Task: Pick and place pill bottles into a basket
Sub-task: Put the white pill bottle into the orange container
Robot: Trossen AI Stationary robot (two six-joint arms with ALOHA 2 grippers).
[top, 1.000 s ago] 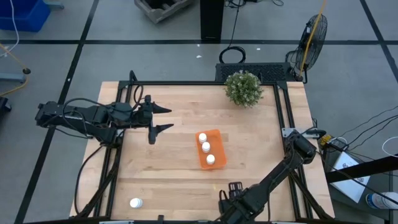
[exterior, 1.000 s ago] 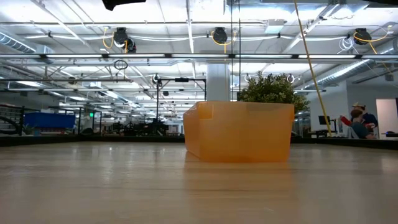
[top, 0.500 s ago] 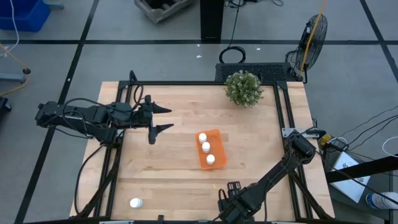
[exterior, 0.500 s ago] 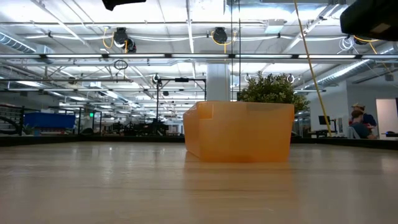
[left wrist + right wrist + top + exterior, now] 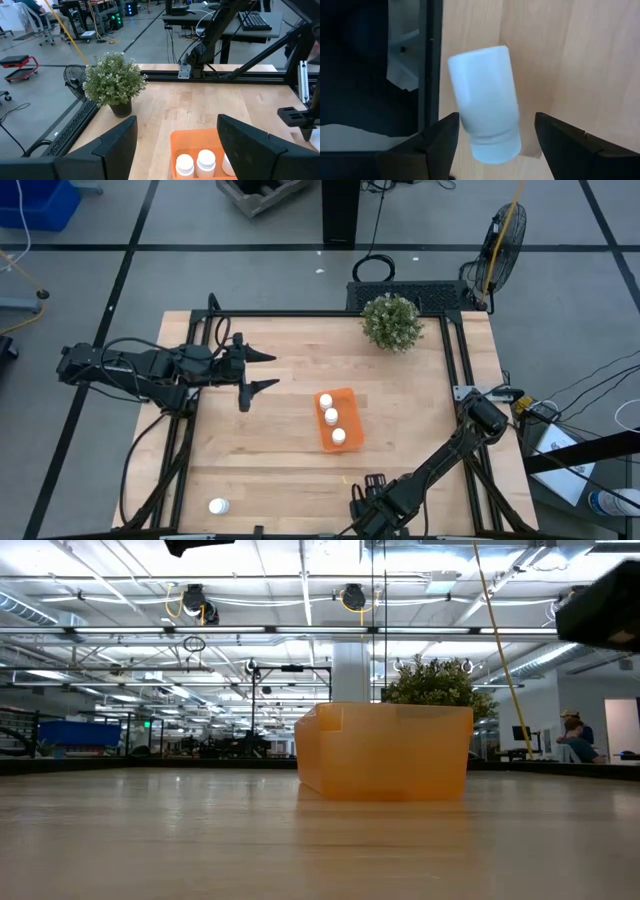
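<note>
Right gripper [image 5: 490, 145]: at the worktop's near edge, jaws spread with a gap on each side of a lying pill bottle [image 5: 485, 102]; nothing gripped yet.
Left gripper [image 5: 262, 370]: waiting above the worktop's left side, jaws apart, empty.
Basket [image 5: 336, 420]: orange, mid-worktop, holding three bottles in a row.
Stray bottle [image 5: 218, 506]: near-left corner of the worktop [image 5: 280, 450], well apart from both grippers.
Plant [image 5: 391, 321]: far edge, clear of the work.
Risk: the bottle lies tilted between the fingers just beside the worktop's edge; an off-centre closure would probably roll it off.
</note>
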